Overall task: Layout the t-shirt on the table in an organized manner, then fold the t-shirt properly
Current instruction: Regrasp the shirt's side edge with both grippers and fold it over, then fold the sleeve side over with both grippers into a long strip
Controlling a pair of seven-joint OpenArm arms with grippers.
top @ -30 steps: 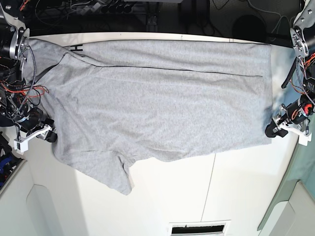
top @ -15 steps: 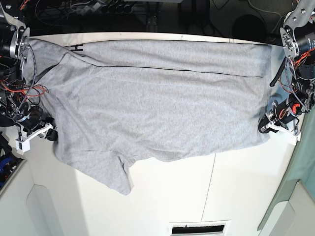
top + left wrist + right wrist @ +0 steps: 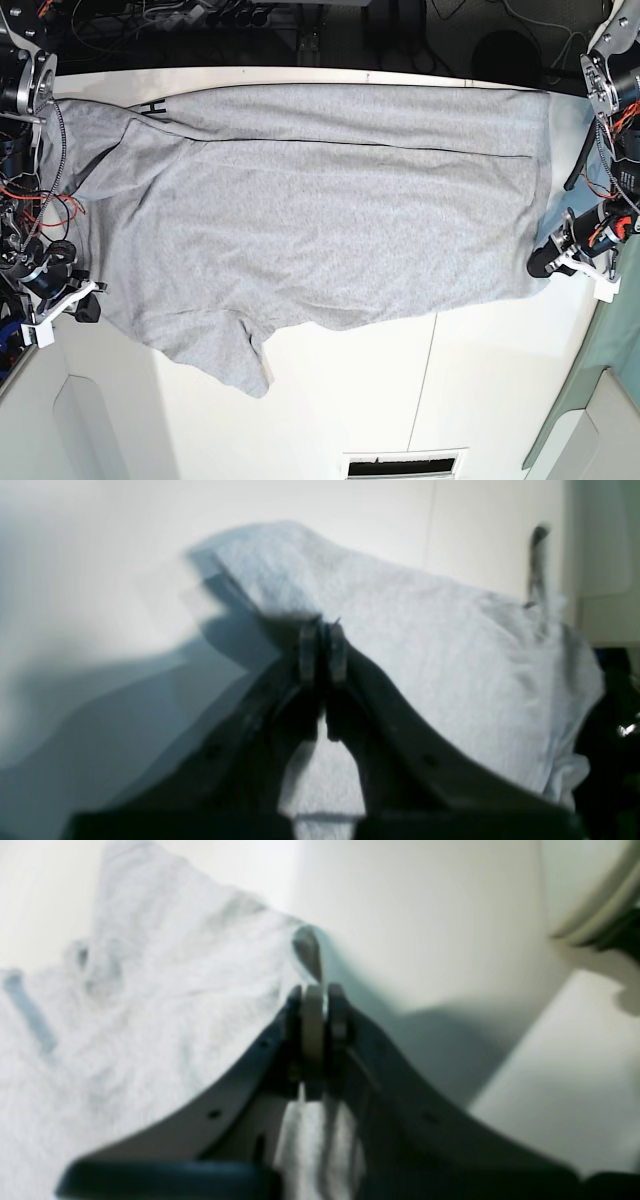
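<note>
White desk [image 3: 420,400] under me, t-shirt [image 3: 330,220] spread across its far half. My left hand [image 3: 545,262] pinches the right hem corner, my right hand [image 3: 88,305] pinches the left edge. Thin grips here; uneven pulling could slip fabric free or skew everything.

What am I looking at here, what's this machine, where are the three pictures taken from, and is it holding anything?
It is a robot with two arms. The base picture looks down from above on a white table where a grey t-shirt lies spread out. The other two pictures come from cameras on each wrist, looking along the hands. The left hand is shut on the t-shirt's edge at one end, and the right hand is shut on the cloth at the other end. In the overhead picture the left arm appears on the right side.
</note>
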